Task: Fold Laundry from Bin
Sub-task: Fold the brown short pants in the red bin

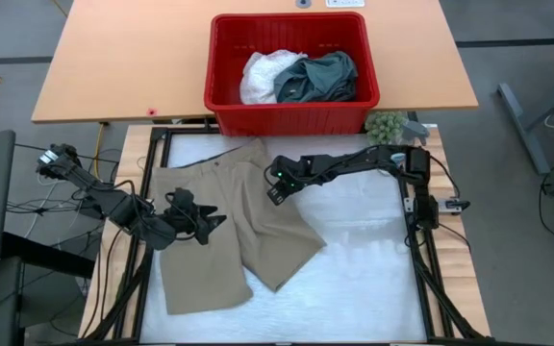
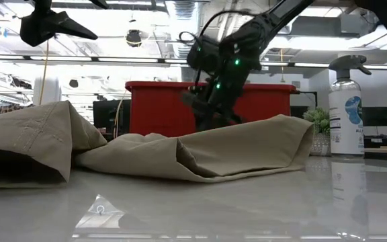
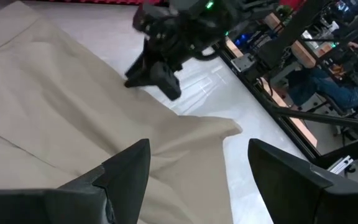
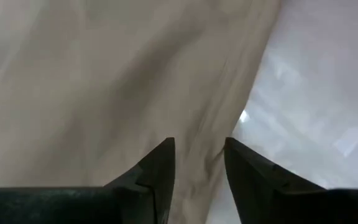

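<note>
Khaki shorts (image 1: 229, 226) are lying spread on the worktop's left half, in front of the red bin (image 1: 291, 113), which is holding the white and teal garments. Right gripper (image 1: 275, 188) is sitting at the shorts' right edge, fingers partly apart with nothing visibly pinched. Left gripper (image 1: 212, 226) is hovering over the left leg, fingers spread.

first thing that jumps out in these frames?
The red bin at the table's far edge, with white and teal garments heaped inside. In front of it, beige shorts lie spread on the white mat, one leg folded askew. The right gripper is down at the shorts' edge, jaws partly apart over the fabric; the left gripper hangs open above the shorts.
</note>
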